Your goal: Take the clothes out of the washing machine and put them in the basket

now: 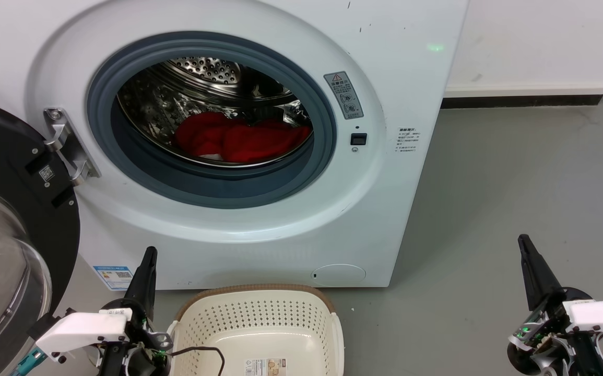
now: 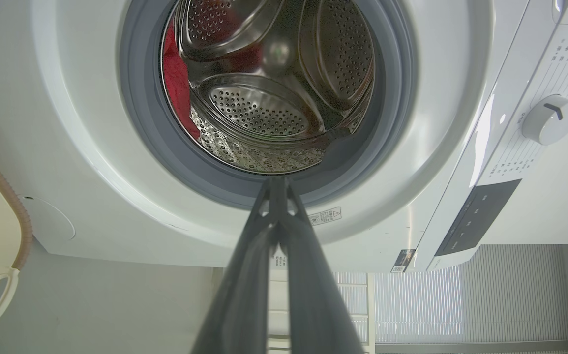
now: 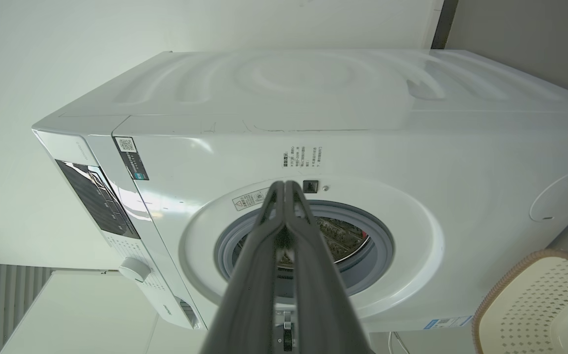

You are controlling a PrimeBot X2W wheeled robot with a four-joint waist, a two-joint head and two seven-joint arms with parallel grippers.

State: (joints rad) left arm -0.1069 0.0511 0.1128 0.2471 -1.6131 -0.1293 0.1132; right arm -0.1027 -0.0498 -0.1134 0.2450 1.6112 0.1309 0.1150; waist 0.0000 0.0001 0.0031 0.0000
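Note:
The white washing machine [image 1: 395, 68] stands before me with its door [image 1: 14, 250] swung open to the left. Red clothes [image 1: 244, 140] lie bunched at the bottom of the steel drum [image 1: 202, 70]; a small white patch shows under them. In the left wrist view a strip of the red clothes [image 2: 175, 83] shows at the drum's left side. The cream basket [image 1: 259, 305] sits on the floor in front of the machine, with nothing but a label inside. My left gripper [image 1: 148, 256] is shut, low beside the basket's left side. My right gripper [image 1: 524, 243] is shut, far right over the floor.
Grey floor [image 1: 489, 209] stretches right of the machine up to a white wall with a dark skirting. A thin black cable [image 1: 202, 352] loops over the basket's near left corner. The open door takes up the space at my left.

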